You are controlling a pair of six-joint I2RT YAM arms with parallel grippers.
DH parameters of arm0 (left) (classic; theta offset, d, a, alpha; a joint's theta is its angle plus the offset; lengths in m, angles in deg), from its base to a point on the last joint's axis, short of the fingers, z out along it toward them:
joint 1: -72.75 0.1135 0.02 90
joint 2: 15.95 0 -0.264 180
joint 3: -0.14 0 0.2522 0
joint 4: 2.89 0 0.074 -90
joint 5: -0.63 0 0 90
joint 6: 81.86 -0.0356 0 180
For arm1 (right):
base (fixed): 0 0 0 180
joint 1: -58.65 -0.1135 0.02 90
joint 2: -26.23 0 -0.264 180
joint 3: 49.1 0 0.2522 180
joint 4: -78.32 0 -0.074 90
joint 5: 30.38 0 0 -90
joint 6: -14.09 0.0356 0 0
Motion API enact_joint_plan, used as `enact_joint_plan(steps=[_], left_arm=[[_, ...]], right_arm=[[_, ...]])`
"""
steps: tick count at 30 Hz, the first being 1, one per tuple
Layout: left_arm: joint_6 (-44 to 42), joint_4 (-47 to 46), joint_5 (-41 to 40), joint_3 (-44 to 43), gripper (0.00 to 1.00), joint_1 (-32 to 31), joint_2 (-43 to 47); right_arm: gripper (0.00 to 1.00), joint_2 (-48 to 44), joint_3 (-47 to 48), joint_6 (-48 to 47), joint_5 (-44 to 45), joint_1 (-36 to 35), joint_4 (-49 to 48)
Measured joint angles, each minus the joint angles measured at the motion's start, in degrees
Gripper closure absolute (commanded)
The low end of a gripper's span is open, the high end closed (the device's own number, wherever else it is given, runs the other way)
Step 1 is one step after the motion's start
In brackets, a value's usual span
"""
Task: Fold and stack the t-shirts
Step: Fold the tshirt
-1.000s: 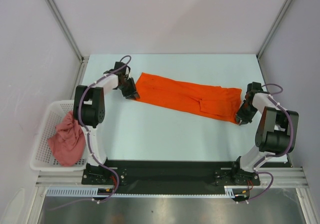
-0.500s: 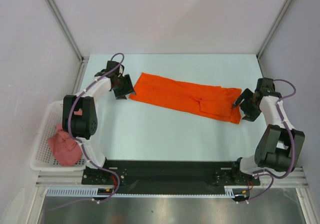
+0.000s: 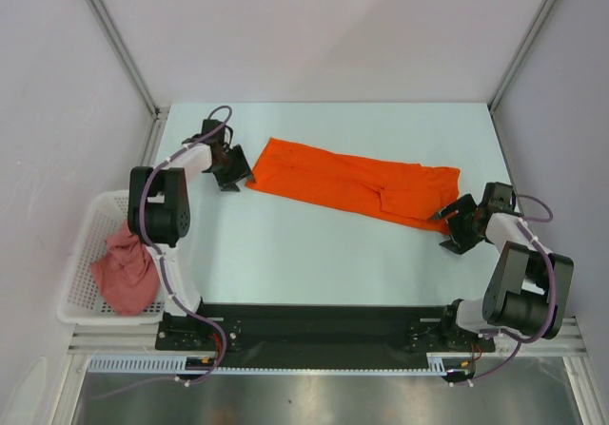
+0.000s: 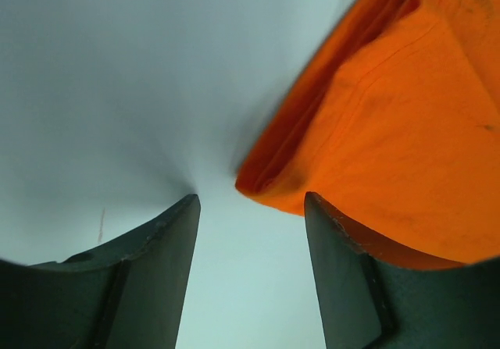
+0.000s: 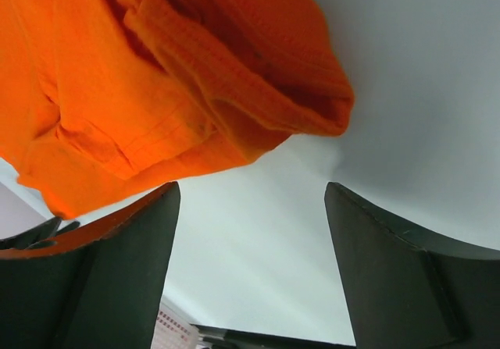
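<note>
Left gripper (image 3: pixel 228 164): jaws spread, nothing between the fingers (image 4: pixel 156 247); it sits at the far-left part of the table (image 3: pixel 314 254), just beside the left end of the orange t-shirt (image 3: pixel 352 183).
Left contact: in the left wrist view the shirt's folded corner (image 4: pixel 406 130) lies just ahead of the right-hand finger; I cannot tell whether they touch.
Right gripper (image 3: pixel 455 225): jaws wide apart and empty, just beside the shirt's near-right corner.
Right wrist view: a bunched orange corner (image 5: pixel 156 68) lies ahead of the gap between the fingers (image 5: pixel 391 279).
Orange t-shirt: folded into a long band, slanting from far left towards the right edge.
Salmon-pink t-shirt (image 3: pixel 124 263): crumpled in the white lattice basket (image 3: pixel 86 225) off the table's left edge.
Hidden: the left arm's elbow covers the pink shirt's top.
</note>
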Motion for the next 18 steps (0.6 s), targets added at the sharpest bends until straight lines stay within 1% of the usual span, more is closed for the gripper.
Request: enact_joint_plan(steps=[1, 4, 5, 7, 8, 10, 13, 14, 16, 18], left_arm=[[0.04, -0.04, 0.42, -0.61, 0.39, 0.00, -0.59], [0.11, -0.37, 0.48, -1.42, 0.50, 0.00, -1.38], [0.13, -0.46, 0.57, -1.64, 0.61, 0.00, -1.64], [0.24, -0.61, 0.50, -1.88, 0.74, 0.00, -2.21], [0.15, -0.57, 0.66, -2.08, 0.87, 0.04, -2.49], [-0.02, -0.52, 0.59, -2.16, 1.00, 0.07, -2.84], [-0.09, -0.59, 0.81, -2.14, 1.00, 0.09, -2.89], [-0.07, -0.74, 0.83, -1.97, 1.00, 0.11, -2.82], [-0.04, -1.42, 0.79, -1.18, 1.00, 0.11, -2.36], [0.02, -2.69, 0.76, 1.03, 1.00, 0.09, -1.07]], right_arm=[[0.21, -0.02, -0.59, 0.55, 0.00, 0.28, -1.05], [0.23, -0.02, -1.73, 2.08, 0.13, 0.81, -3.63], [0.24, 0.02, -2.01, 2.49, 0.28, 0.94, -4.46], [0.28, 0.31, -2.29, 3.19, 0.83, 1.07, -5.81], [0.30, 0.50, -2.34, 3.48, 1.18, 1.09, -6.40], [0.37, 1.01, -2.47, 3.89, 2.43, 1.16, -7.67], [0.55, 1.36, -2.89, 4.98, 4.42, 1.25, -9.86], [0.65, 1.73, -3.04, 5.22, 5.22, 1.31, -10.88], [0.70, 3.04, -3.02, 5.64, 6.49, 1.36, -12.68], [0.82, 4.79, -2.62, 6.08, 6.82, 1.49, -13.88]])
